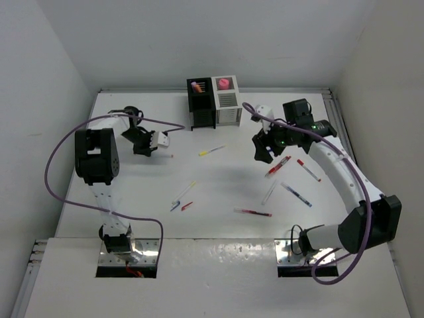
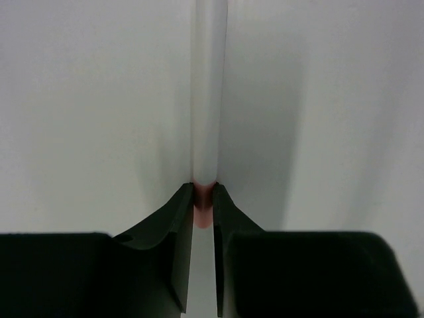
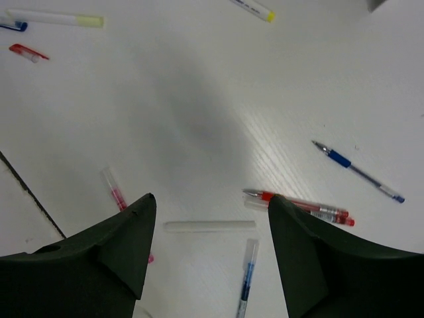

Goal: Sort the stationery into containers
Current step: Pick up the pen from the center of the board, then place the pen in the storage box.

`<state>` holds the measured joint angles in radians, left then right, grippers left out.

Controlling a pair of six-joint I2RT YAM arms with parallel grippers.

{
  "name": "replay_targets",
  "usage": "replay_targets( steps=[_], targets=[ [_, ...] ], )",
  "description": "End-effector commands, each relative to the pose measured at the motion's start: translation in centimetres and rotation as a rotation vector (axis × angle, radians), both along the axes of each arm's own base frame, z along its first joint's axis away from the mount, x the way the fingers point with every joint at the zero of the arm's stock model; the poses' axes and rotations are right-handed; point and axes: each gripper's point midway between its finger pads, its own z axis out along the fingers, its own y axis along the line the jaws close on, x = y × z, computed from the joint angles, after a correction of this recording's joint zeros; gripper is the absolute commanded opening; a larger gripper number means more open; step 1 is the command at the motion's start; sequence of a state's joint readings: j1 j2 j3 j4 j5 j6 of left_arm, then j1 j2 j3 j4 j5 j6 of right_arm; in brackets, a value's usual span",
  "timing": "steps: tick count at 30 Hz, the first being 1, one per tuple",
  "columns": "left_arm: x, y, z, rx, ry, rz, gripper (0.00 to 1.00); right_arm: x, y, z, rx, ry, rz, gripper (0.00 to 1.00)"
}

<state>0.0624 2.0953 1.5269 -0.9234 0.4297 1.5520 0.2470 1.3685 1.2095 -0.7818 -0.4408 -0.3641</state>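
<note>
My left gripper (image 1: 151, 141) is at the table's left rear, shut on a white pen with a pink end (image 2: 208, 99); the left wrist view shows the jaws (image 2: 202, 190) pinching that pink end. My right gripper (image 1: 262, 150) is open and empty above the right-hand pens. In the right wrist view it (image 3: 212, 197) hovers over a white stick (image 3: 210, 226), red pens (image 3: 298, 205) and a clear blue-ink pen (image 3: 246, 278). The joined containers stand at the back: the black one (image 1: 200, 106) holds orange-pink items, the white one (image 1: 228, 105) a pink piece.
Loose on the table are a yellow-tipped pen (image 1: 211, 151), a white pen (image 1: 184, 193), small blue and red bits (image 1: 181, 207), a red pen (image 1: 252, 212), red pens (image 1: 278, 165) and a blue pen (image 1: 295, 194). Purple cables loop round both arms.
</note>
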Motion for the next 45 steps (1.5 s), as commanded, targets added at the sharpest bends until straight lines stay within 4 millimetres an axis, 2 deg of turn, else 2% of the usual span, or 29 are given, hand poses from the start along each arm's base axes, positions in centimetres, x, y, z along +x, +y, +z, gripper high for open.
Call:
replay_targets(
  steps=[1,3,5,6,7,8,9,10,11,12,14,15,17,18,20,21,22,24,25,26,27,29,31,32,33,35,38,43,45],
  targets=[
    [-6.3,-2.2,-3.1,-0.031,0.196,-0.029,0.12,1.3,2.5,3.4,0.024,-0.141,0.079,0.68],
    [-7.3,-3.2,-2.2,-0.073,0.220,0.037,0.02,1.2,3.0,3.3,0.020,-0.142,0.088,0.67],
    [-7.9,-5.0,-0.4,-0.180,0.283,0.134,0.00,1.2,4.1,4.2,0.034,-0.205,0.113,0.66],
    [-8.1,-5.6,0.4,-0.222,0.314,0.162,0.00,1.0,4.2,3.5,0.017,-0.221,0.116,0.65],
    [-8.3,-7.1,1.9,-0.326,0.347,0.176,0.00,1.4,5.3,4.3,0.026,-0.297,0.142,0.64],
    [-9.2,-7.9,3.6,-0.383,0.428,0.227,0.00,1.3,5.5,5.1,0.014,-0.368,0.166,0.63],
    [-9.4,-8.8,4.8,-0.443,0.467,0.260,0.00,1.3,5.5,4.6,-0.017,-0.402,0.169,0.63],
    [-9.5,-10.4,6.8,-0.569,0.509,0.284,0.00,1.4,6.9,5.4,-0.006,-0.476,0.202,0.62],
    [-10.4,-11.3,8.5,-0.625,0.598,0.346,0.00,1.4,7.1,6.2,-0.020,-0.543,0.232,0.61],
    [-10.3,-12.6,10.3,-0.723,0.637,0.377,0.00,1.1,8.1,6.2,-0.027,-0.578,0.266,0.61],
    [-11.2,-13.7,12.7,-0.823,0.712,0.431,0.00,1.2,9.4,7.6,-0.039,-0.692,0.340,0.60],
    [-11.3,-14.5,14.4,-0.913,0.728,0.427,0.00,0.6,10.8,7.9,-0.034,-0.726,0.389,0.60],
    [-12.0,-15.3,16.1,-0.976,0.810,0.468,0.00,0.5,12.5,9.0,-0.053,-0.829,0.481,0.60],
    [-12.1,-16.0,17.2,-1.033,0.854,0.468,0.00,-0.2,14.0,8.9,-0.072,-0.877,0.570,0.60],
    [-12.6,-16.3,18.2,-1.085,0.938,0.507,0.00,-0.8,15.6,9.0,-0.086,-0.933,0.645,0.60],
    [-12.8,-16.4,18.9,-1.120,0.938,0.498,0.00,-1.5,17.0,8.7,-0.082,-0.956,0.696,0.61],
    [-13.4,-16.4,19.7,-1.124,0.912,0.480,0.00,-1.7,17.6,8.7,-0.105,-1.000,0.746,0.62],
    [-14.0,-16.4,20.8,-1.148,0.920,0.477,0.00,-2.7,18.8,7.6,-0.118,-1.032,0.818,0.63],
    [-14.7,-16.4,21.4,-1.150,0.906,0.466,0.00,-2.6,19.5,7.9,-0.129,-1.099,0.848,0.66],
    [-15.0,-16.4,21.6,-1.150,0.911,0.471,0.00,-3.3,20.0,6.6,-0.136,-1.109,0.884,0.68],
    [-15.3,-16.5,21.8,-1.149,0.912,0.469,0.00,-3.2,20.6,7.3,-0.125,-1.171,0.882,0.69],
    [-16.4,-16.5,22.2,-1.148,0.926,0.476,0.00,-3.8,21.4,5.8,-0.153,-1.218,0.948,0.70],
    [-17.0,-16.5,22.1,-1.142,0.951,0.489,0.00,-4.0,22.2,6.2,-0.148,-1.292,0.965,0.71],
    [-17.6,-17.1,22.0,-1.127,0.968,0.470,0.00,-4.4,22.6,5.4,-0.146,-1.300,0.988,0.71],
    [-17.9,-17.3,22.1,-1.125,0.967,0.456,0.00,-4.3,23.0,6.3,-0.138,-1.367,0.978,0.71],
    [-18.3,-17.7,22.3,-1.111,0.995,0.454,0.00,-4.6,23.8,5.9,-0.136,-1.407,0.992,0.69],
    [-18.4,-17.9,22.3,-1.100,1.002,0.451,0.00,-4.7,25.0,7.4,-0.130,-1.553,0.974,0.66],
    [-18.5,-18.0,21.7,-1.078,1.014,0.459,0.00,-5.0,26.2,8.0,-0.146,-1.632,0.947,0.63],
    [-18.4,-18.0,21.8,-1.080,1.012,0.457,0.00,-5.0,26.5,7.3,-0.164,-1.629,0.968,0.60]
  ],
)
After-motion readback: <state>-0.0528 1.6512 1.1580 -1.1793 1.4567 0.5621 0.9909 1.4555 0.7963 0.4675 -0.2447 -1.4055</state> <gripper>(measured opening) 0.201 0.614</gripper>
